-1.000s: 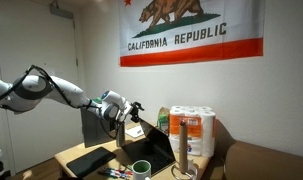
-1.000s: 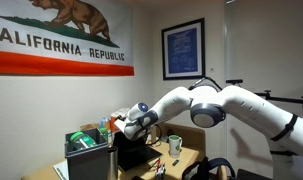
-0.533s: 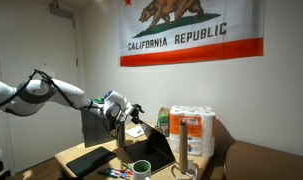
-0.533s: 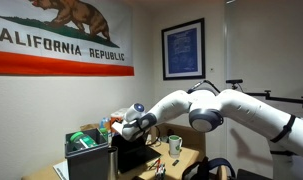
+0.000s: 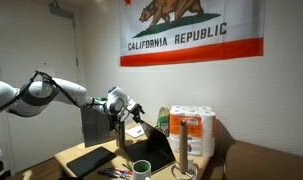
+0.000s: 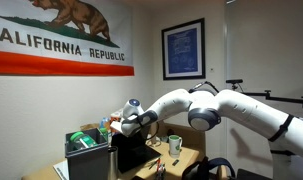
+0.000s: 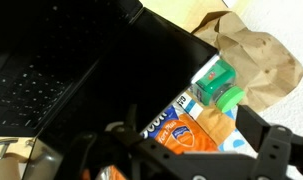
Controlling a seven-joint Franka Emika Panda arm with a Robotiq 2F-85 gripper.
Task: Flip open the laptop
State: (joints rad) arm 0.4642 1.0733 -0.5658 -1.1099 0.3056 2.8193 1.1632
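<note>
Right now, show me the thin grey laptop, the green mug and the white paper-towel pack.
thin grey laptop (image 5: 153,150): exterior view, raised lid.
green mug (image 5: 141,170): exterior view, its side.
white paper-towel pack (image 5: 199,132): exterior view, front.

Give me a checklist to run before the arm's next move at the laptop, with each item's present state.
1. Laptop lid raised, keyboard showing in the wrist view: ok.
2. Tool open, nothing between its fingers: ok.
3. Tool apart from the lid's top edge: cannot tell.
4. Green mug upright in front of the laptop, away from the tool: ok.
5. Gap between the arm and the upright dark box: cannot tell.
</note>
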